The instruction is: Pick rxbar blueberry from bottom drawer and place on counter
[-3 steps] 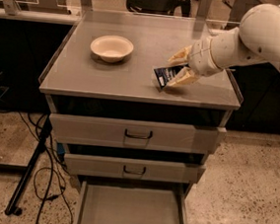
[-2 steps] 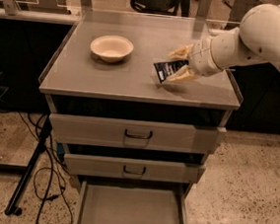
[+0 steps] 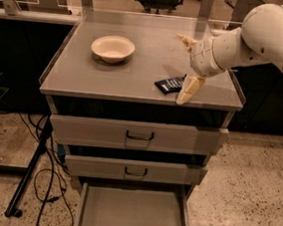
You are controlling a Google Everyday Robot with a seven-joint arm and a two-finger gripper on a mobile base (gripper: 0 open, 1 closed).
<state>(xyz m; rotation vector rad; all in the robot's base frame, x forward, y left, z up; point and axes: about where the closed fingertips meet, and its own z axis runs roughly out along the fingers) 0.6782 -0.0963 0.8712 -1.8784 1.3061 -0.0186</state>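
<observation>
The rxbar blueberry (image 3: 169,83), a small dark wrapper with white lettering, lies flat on the counter (image 3: 136,67) near its front right edge. My gripper (image 3: 187,66) hangs just above the counter at the bar's right end and is open. One pale finger (image 3: 190,89) points down beside the bar, and the other sticks out toward the back. Nothing is between them. The bottom drawer (image 3: 131,215) is pulled out below, and its grey floor is bare.
A cream bowl (image 3: 112,47) stands on the counter's back left. Two upper drawers with dark handles (image 3: 139,135) are shut. A black stand and cables (image 3: 30,174) sit on the floor to the left of the cabinet.
The gripper held the bar tilted above the counter before. Now the bar lies flat on the counter and the fingers have spread apart, off it.
</observation>
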